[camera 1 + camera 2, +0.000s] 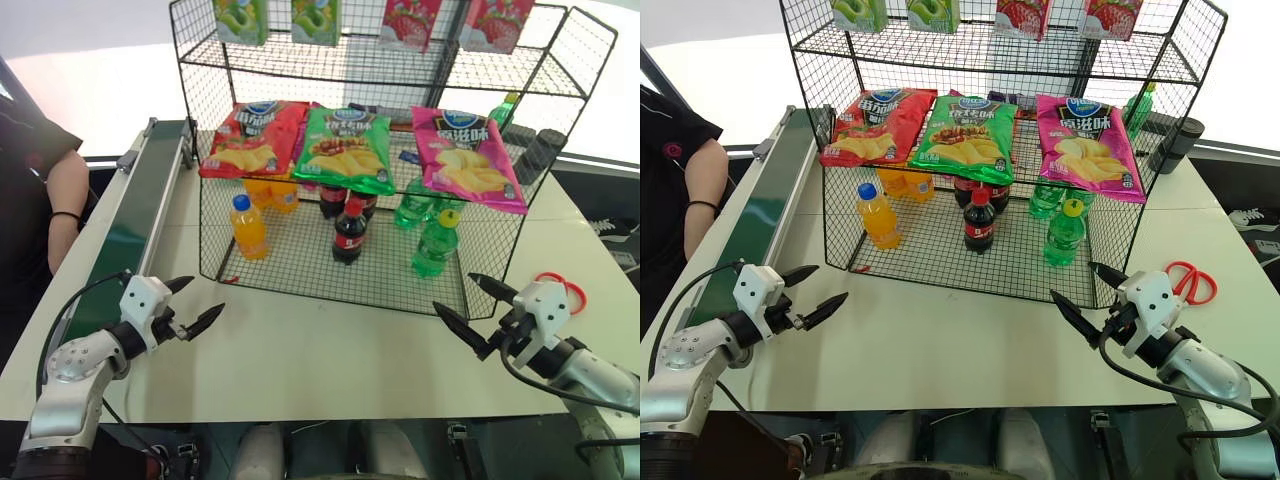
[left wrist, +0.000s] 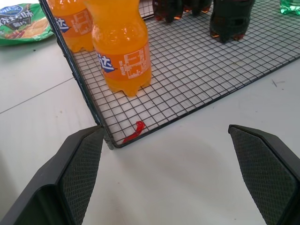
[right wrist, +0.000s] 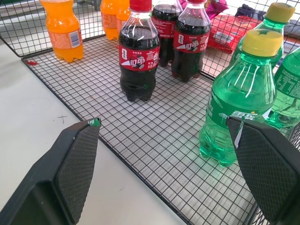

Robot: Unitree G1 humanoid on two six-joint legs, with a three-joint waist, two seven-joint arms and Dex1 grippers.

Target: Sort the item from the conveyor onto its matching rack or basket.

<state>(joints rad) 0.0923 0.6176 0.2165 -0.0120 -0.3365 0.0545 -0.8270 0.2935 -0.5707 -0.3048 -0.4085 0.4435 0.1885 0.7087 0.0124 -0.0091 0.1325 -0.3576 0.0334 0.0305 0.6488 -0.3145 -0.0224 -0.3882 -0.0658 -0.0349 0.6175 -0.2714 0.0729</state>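
We see our left gripper [image 1: 189, 303] spread wide and empty over the bare white table [image 1: 330, 350], just off the front left corner of the black wire rack [image 1: 330, 290]; in the left wrist view one finger [image 2: 77, 176] sits right beside that corner without clearly touching it. Our right gripper [image 1: 475, 303] is likewise fully released, holding nothing, near the rack's front right corner. The green soda bottle [image 1: 435, 243] with the yellow cap stands upright inside the rack's bottom basket, toward its right front, with more green bottles behind it. A cola bottle [image 1: 348, 232] stands mid-basket and an orange bottle [image 1: 248, 227] toward the left. The conveyor [image 1: 135, 215] runs along the table's left edge, its belt bare where we can see it. Between our two grippers lies open tabletop, bounded ahead by the basket's flat front edge.
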